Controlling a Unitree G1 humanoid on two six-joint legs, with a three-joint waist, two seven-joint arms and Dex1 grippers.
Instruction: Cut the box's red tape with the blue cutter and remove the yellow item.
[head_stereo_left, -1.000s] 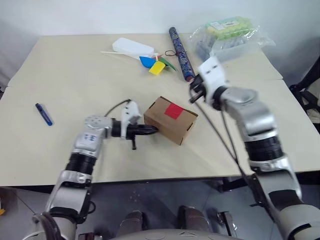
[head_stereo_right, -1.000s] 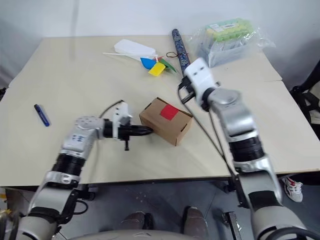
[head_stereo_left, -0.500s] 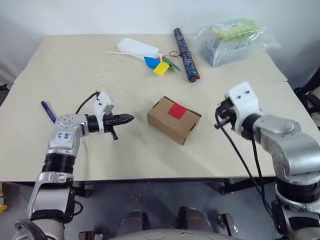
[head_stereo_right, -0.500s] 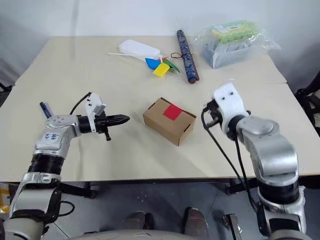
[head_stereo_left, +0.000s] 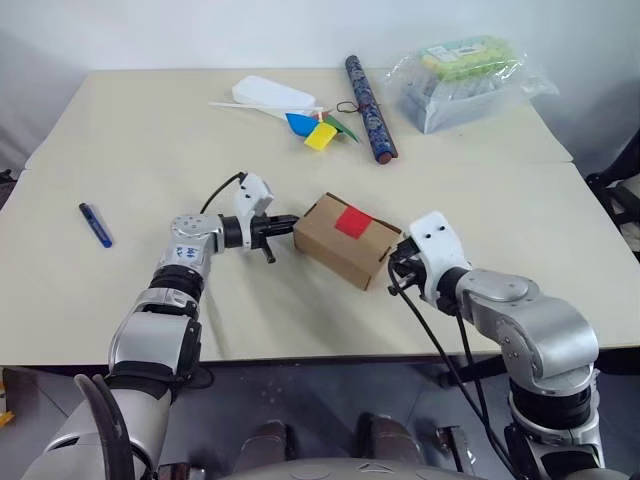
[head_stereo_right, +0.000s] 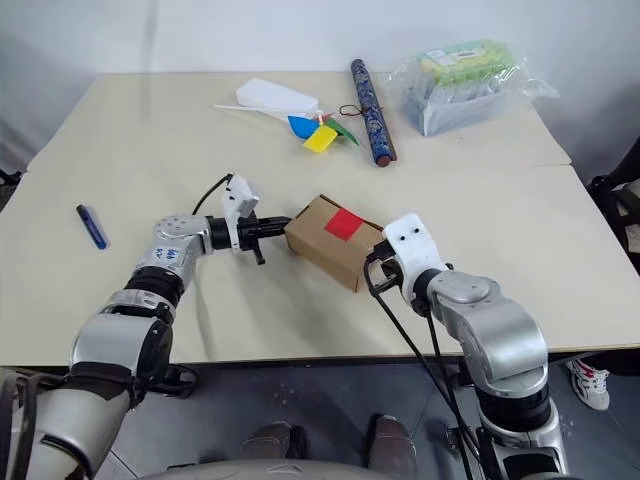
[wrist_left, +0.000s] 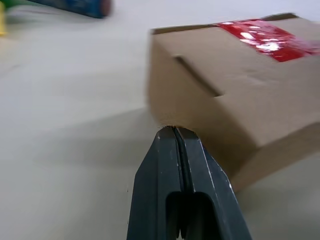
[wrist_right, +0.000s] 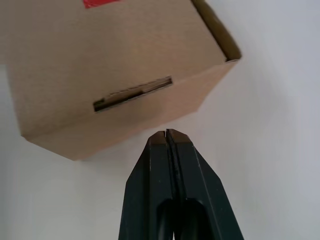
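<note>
Centrally on the table (head_stereo_left: 130, 130): the box (head_stereo_left: 345, 240), the red tape (head_stereo_left: 349, 222) on top, flanked by left gripper (head_stereo_left: 290, 221) touching one end and right gripper (wrist_right: 166, 134) just off the other, both pressed together empty; the blue cutter (head_stereo_left: 94, 224) lies well apart.

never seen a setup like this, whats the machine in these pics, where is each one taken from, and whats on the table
It is a humanoid robot with two arms, each ending in a hand of two black fingers. Two pictures come from cameras in its head, looking down over a beige table. The other two come from a camera on each wrist, looking along that hand's fingers.

In the middle lies a brown cardboard box with a patch of red tape on top. The left hand and right hand are at opposite ends of it, both shut and holding nothing.

A blue cutter lies apart near the left edge. At the back are a white container, coloured paper pieces, a dark patterned tube and a plastic bag of green-topped packs.
</note>
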